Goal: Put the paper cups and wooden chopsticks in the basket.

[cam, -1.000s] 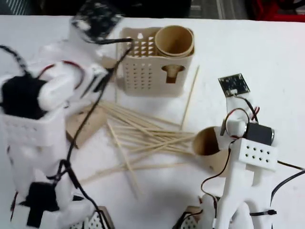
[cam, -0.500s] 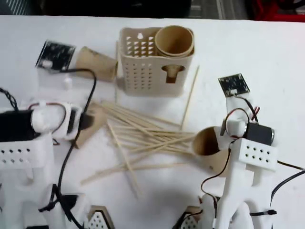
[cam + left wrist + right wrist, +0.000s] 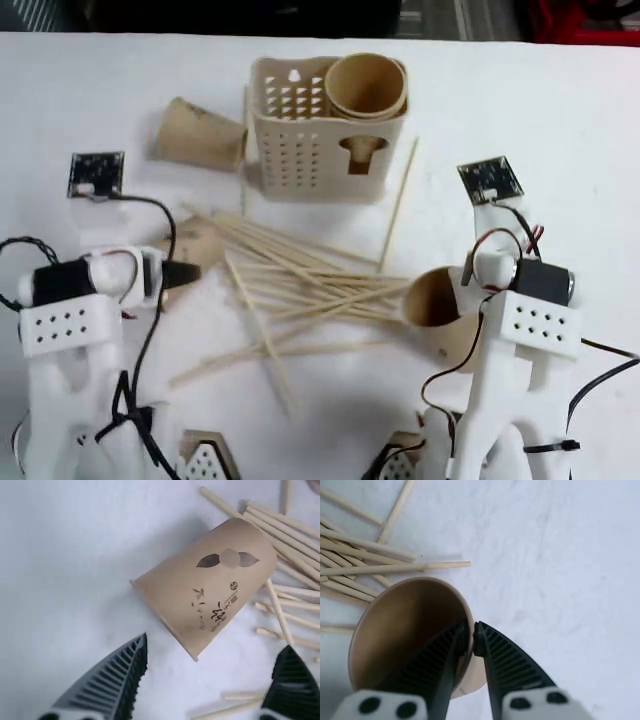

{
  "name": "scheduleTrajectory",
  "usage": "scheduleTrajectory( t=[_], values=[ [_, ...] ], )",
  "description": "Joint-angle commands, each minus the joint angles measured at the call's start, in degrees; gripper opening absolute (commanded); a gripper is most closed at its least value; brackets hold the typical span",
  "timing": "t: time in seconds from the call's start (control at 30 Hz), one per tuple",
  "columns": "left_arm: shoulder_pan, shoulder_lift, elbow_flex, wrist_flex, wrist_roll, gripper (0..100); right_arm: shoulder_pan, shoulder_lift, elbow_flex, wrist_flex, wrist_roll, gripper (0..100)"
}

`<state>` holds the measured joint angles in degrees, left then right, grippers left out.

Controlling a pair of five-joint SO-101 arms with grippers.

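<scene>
**Operator:** What is the step for the left hand [image 3: 215,647]?

**Technician:** Grasp the paper cup [image 3: 205,585]. It lies on its side on the table [image 3: 60,555], against the wooden chopsticks [image 3: 295,545]. The jaws are wide open and hold nothing. Straddle the cup wall, keep sticks out, and close gently.

**Operator:** And the right hand [image 3: 471,626]?

**Technician:** It is clamped on the rim of a second cup [image 3: 405,630], one finger inside. The basket [image 3: 300,150] already contains another cup [image 3: 365,85].

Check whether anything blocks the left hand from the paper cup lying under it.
Nothing visible does. The open left hand hangs by the rim of the paper cup, bare table between; chopsticks lie at its far end.
</scene>
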<state>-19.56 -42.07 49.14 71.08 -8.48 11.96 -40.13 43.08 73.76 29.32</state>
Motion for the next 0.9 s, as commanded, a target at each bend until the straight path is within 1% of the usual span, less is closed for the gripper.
scheduleTrajectory(
  t=[0.0,0.13,0.23,0.47,0.63,0.87],
  values=[
    [-0.48,-1.63,4.22,-6.86,0.62,38,0.22,-1.63,-0.26,0.31,-0.62,1.8],
    [-0.4,-1.63,8.09,-13.54,0.7,38,0.22,-1.63,-0.26,0.31,-0.62,1.8],
    [0.4,-1.63,9.32,-16.26,0.7,38,0.22,-1.63,-0.26,0.31,-0.62,1.8],
    [7.16,-1.63,12.22,-20.75,0.35,28,0.4,-1.63,-0.18,0.48,-0.62,1.8],
    [9.71,-1.89,12.13,-21.63,0.26,25,0.57,-1.63,0.0,0.48,-0.62,1.8],
    [13.41,-1.89,10.2,-21.63,0.09,18,0.57,-1.63,0.53,0.48,-0.62,1.8]
  ],
)
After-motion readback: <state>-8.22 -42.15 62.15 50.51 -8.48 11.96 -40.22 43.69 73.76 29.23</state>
